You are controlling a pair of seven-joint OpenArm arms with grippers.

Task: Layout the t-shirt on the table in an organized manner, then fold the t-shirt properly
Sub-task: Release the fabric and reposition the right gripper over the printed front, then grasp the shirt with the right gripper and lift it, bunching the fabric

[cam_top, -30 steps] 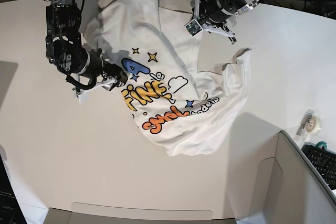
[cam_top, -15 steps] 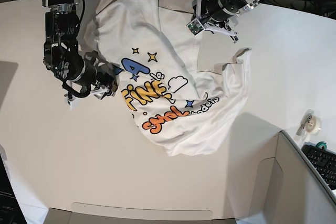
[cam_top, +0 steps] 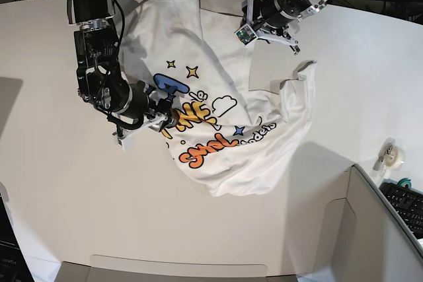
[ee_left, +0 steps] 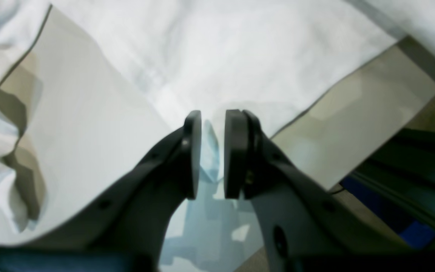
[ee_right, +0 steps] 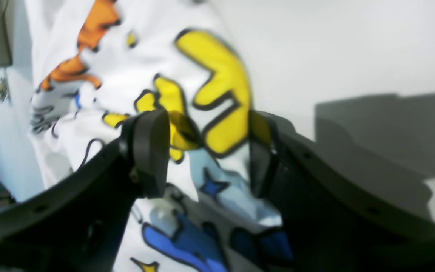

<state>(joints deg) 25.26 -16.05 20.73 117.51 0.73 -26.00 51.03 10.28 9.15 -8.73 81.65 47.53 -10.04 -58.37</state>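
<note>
The white t-shirt (cam_top: 218,84) lies crumpled on the white table (cam_top: 66,183), print up, with its blue, yellow and orange words skewed. My right gripper (cam_top: 165,118) is open at the shirt's left edge. In the right wrist view its fingers (ee_right: 149,151) straddle a raised fold of the t-shirt (ee_right: 217,87) at the yellow letters, beside the bare table (ee_right: 334,49). My left gripper (cam_top: 264,31) is above the shirt's top edge. In the left wrist view its pads (ee_left: 193,151) are nearly together well above an edge of the t-shirt (ee_left: 240,56).
A tape roll (cam_top: 391,155) lies at the table's right. A grey bin (cam_top: 370,229) and a keyboard (cam_top: 406,203) are at the lower right. The table's far edge with dark cables (ee_left: 410,158) runs just behind my left gripper.
My right gripper pulled left off the shirt's edge, then came back right and lower onto the print, bunching the yellow letters. My left gripper has stayed in place.
</note>
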